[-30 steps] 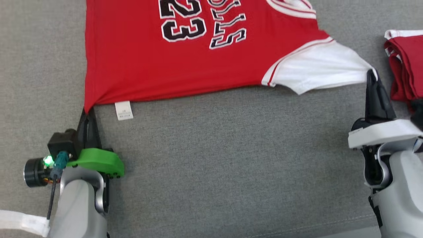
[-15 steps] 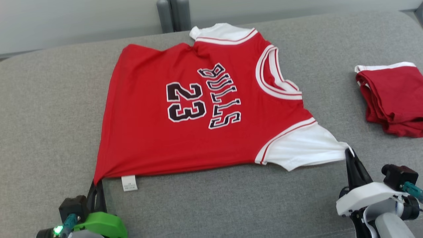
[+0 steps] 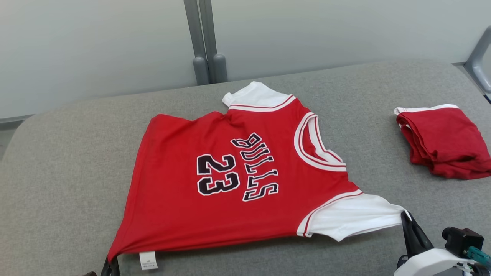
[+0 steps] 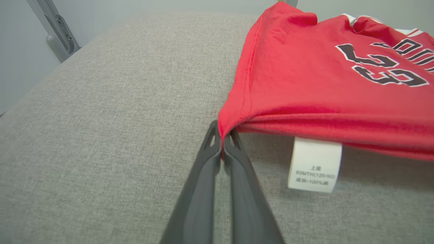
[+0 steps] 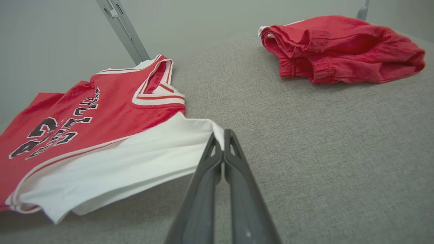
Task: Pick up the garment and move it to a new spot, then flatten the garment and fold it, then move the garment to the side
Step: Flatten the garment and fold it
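Both left tool [image 4: 222, 136] and right tool [image 5: 223, 136] clamp the jersey [image 3: 230, 214] at seven and four o'clock; left wrist view resolves the label [image 4: 314, 164] print.

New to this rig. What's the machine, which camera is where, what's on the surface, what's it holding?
It is a wheeled robot with two arms, each ending in a two-fingered end effector. The wide picture comes from a camera on its head, looking down at a grey padded surface. The other two come from wrist cameras, each looking along that arm's own end effector. On the surface lies a spread-out red jersey with white sleeves, and to the robot's right a separate folded red garment. The left end effector is shut on the jersey's bottom corner, beside a white label; the right end effector is shut on a white sleeve's tip.
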You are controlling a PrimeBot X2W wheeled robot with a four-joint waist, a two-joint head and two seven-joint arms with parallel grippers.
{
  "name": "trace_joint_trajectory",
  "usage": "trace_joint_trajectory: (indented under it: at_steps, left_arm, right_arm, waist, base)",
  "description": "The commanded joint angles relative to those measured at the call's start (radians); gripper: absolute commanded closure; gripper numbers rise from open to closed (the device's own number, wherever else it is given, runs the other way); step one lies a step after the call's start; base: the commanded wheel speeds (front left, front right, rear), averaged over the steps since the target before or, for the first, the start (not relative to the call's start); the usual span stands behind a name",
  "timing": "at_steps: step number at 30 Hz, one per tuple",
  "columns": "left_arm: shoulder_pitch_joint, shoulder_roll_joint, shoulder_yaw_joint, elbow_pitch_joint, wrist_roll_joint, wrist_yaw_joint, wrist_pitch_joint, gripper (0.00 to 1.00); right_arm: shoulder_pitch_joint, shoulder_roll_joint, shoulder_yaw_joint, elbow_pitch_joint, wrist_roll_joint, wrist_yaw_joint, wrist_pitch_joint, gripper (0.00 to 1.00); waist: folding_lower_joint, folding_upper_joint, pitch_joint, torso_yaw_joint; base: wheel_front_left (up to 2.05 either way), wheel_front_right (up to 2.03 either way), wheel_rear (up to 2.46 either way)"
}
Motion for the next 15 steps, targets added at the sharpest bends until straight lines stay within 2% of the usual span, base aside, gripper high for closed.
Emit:
trace_joint_trajectory:
  at_steps: [1,6,15]
  left_arm:
    - [0.02,0.016,0.01,-0.006,-0.01,0.014,0.001,1.0]
    - [0.022,0.015,-0.019,-0.032,-0.025,0.002,0.001,1.0]
    - [-0.06,0.013,-0.075,-0.076,-0.042,-0.009,0.001,1.0]
  right_arm:
    - [0.02,-0.008,-0.019,-0.008,0.008,-0.005,-0.003,1.0]
    - [0.029,0.005,-0.033,-0.049,0.001,-0.005,-0.003,1.0]
    - [-0.078,0.023,-0.046,-0.061,-0.003,-0.004,-0.003,1.0]
  waist:
    - [0.0001,0.0,-0.017,0.004]
    - [0.0001,0.0,-0.013,0.02]
    - [0.0001,0.0,0.028,0.038]
  base:
    - [0.0,0.0,0.0]
    - [0.0,0.0,0.0]
    - [0.0,0.0,0.0]
